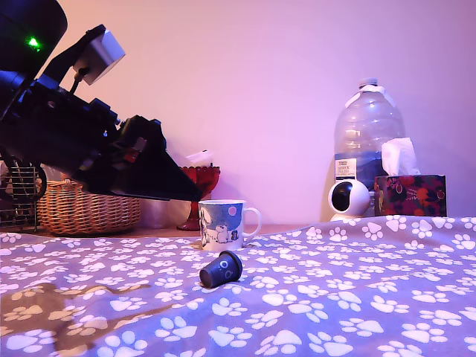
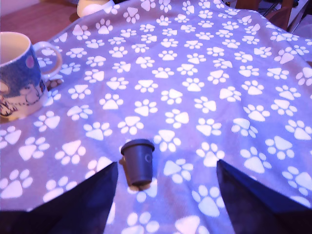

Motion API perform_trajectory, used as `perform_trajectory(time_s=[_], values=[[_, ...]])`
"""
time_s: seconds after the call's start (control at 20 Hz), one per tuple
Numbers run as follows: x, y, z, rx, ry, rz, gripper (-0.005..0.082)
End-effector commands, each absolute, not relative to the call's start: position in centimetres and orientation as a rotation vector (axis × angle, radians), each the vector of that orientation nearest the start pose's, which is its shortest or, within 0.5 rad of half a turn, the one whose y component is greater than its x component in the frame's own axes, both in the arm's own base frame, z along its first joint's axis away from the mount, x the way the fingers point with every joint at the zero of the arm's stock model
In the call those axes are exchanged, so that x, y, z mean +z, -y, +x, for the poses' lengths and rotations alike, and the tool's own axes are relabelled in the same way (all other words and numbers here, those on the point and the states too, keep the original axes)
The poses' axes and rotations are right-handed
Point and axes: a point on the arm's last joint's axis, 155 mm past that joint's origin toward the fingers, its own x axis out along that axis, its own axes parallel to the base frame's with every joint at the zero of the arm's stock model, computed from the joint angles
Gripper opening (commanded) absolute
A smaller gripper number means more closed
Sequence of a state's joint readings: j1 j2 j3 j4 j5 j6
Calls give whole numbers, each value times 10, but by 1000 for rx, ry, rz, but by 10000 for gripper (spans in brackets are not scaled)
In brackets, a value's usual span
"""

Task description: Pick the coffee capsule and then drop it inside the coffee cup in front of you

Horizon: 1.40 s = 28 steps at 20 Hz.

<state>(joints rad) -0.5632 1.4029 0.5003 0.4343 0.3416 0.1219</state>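
Observation:
The dark blue coffee capsule (image 1: 221,268) lies on its side on the paw-print blanket, a little in front of the mug. In the wrist view the capsule (image 2: 137,161) sits just ahead of the two black fingers, nearer one of them. The white coffee cup (image 1: 222,224) with blue cartoon print and a pink dot stands upright behind it, handle toward the exterior view's right; the cup (image 2: 20,75) shows at the wrist view's edge. My gripper (image 1: 195,193) hovers above the blanket at the exterior view's left, open, nothing between its fingers (image 2: 83,200).
A red glass goblet (image 1: 199,195) stands behind the mug. A wicker basket (image 1: 85,208) sits at the exterior view's left. A large water bottle (image 1: 367,149), a white round camera (image 1: 348,199) and a tissue box (image 1: 410,193) stand at the right rear.

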Motion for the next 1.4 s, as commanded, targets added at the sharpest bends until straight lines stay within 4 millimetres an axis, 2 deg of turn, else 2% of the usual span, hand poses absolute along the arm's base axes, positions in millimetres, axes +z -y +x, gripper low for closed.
perform_trajectory(time_s=[0.0,0.25,0.45,0.75,1.35], values=[[87,259,292,-915,-455,171,589],[70,260,294,-910,-504,168,589],[59,269,299,-919,-538,177,589],[56,277,311,-919,-570,182,589],[54,276,315,-908,-595,210,589]])
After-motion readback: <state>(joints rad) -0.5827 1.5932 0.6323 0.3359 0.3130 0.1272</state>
